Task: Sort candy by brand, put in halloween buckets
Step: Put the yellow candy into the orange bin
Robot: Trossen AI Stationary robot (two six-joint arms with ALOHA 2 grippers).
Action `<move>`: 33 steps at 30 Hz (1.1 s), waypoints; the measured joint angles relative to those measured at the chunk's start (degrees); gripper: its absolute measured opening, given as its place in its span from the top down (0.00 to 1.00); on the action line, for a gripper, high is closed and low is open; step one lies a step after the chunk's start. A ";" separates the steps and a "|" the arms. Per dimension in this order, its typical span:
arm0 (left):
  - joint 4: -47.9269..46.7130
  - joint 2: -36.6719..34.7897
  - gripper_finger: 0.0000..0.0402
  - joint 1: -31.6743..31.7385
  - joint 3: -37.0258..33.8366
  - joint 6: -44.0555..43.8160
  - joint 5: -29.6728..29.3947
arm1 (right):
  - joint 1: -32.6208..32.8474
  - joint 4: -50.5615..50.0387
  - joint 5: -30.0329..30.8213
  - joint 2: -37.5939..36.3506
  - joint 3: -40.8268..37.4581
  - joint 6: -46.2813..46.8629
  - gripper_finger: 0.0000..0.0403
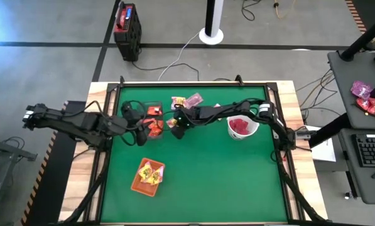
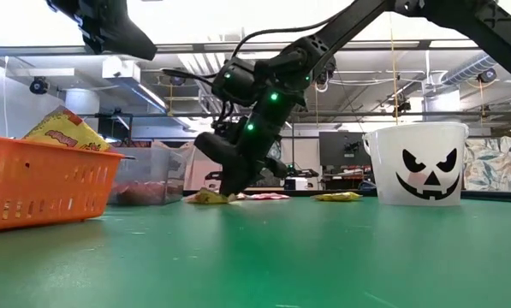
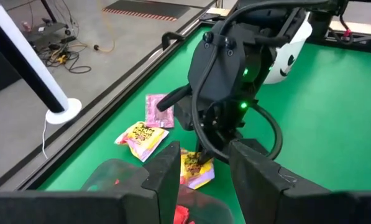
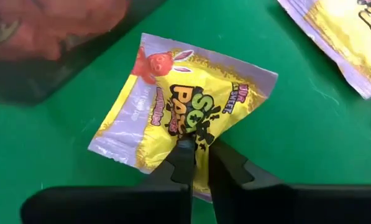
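A yellow Sour Patch packet (image 4: 173, 106) lies flat on the green table beside the dark translucent tub (image 1: 152, 119), which holds red candies. My right gripper (image 4: 197, 163) reaches in from the table's right and is shut on this packet (image 2: 205, 198). My left gripper (image 3: 201, 180) hovers open above the tub's left side and holds nothing. The white round bucket (image 1: 242, 127) with a jack-o'-lantern face (image 2: 419, 175) holds red candy. The orange tray (image 1: 148, 177) near the front holds yellow packets. My right gripper pinches the yellow packet between its two fingertips (image 4: 184, 160), on the printed middle near one edge (image 4: 197, 134). The fingers come from above, slanting down from the table's right. The packet lies on the table, its wrapper puckered at the pinch.
Another yellow packet (image 3: 141, 138) and a pink one (image 3: 157, 111) lie near the table's far edge (image 1: 187, 85), to the right of the tub. The green surface between tray and bucket (image 1: 225, 176) is bare. A red-and-black box (image 1: 127, 25) stands on the floor beyond the table.
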 joint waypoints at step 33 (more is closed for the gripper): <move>0.60 0.67 0.70 -8.98 6.17 -4.28 7.42 | 20.52 28.59 -1.27 -5.18 -2.88 -11.11 0.95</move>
